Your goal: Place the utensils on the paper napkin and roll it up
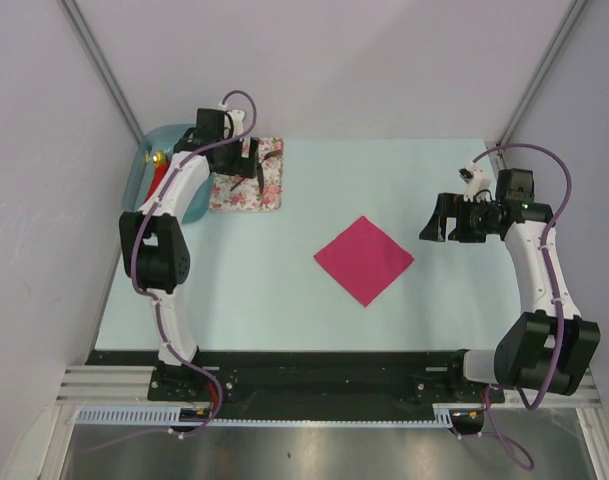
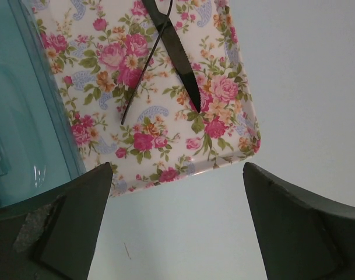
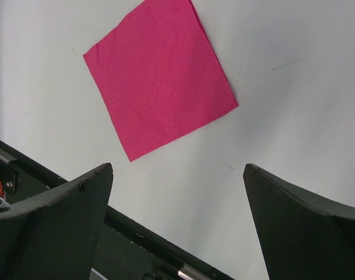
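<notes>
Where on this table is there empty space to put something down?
Bare table runs between the pink napkin and the arms' bases, between napkin and floral cloth, and behind the napkin to the far edge. The far-left corner is crowded: knife and fork on the cloth, left gripper open above them, teal bin alongside.

Napkin (image 3: 160, 76) — thin paper, matt, faint creases. Knife (image 2: 183, 70) & fork (image 2: 143, 76): dark, dull finish, material unclear. Floral mat (image 2: 165, 134) smooth, slight sheen at rim; cloth or plastic, can't tell. Bin (image 2: 25, 116) — translucent teal plastic, glossy. Table (image 2: 305, 87) matt, smooth. L gripper fingers (image 2: 72, 233) dark matt plastic.
</notes>
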Robot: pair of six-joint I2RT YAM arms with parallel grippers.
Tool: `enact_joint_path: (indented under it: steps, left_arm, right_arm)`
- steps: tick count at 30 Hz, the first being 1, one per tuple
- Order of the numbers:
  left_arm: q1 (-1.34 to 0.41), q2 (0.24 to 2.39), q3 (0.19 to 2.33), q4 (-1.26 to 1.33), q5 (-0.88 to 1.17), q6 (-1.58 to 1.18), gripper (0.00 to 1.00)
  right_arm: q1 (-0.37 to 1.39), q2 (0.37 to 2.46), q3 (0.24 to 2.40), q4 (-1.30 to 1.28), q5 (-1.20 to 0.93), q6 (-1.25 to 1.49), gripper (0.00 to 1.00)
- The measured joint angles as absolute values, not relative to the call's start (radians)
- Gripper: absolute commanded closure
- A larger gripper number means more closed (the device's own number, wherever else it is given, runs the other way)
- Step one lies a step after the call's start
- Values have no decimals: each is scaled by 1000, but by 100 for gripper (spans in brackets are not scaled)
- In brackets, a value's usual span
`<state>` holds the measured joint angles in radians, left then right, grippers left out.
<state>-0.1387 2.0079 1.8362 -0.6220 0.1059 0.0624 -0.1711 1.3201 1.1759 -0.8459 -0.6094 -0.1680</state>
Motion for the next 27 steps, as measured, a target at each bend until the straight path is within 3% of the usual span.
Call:
enact_joint_path:
  steps: [9, 19, 27]
  left_arm:
    - [-138, 2209, 1983, -606, 96, 70, 1]
    - [-129, 2414, 2156, -607, 72, 107, 23]
    - [-110, 2492, 2248, -622, 63, 139, 27]
  right_arm:
    - [-169, 1370, 1222, -847, -619, -142, 0]
    - [-163, 1458, 1259, -846, -638, -131, 0]
    - [-160, 1469, 1259, -847, -645, -131, 0]
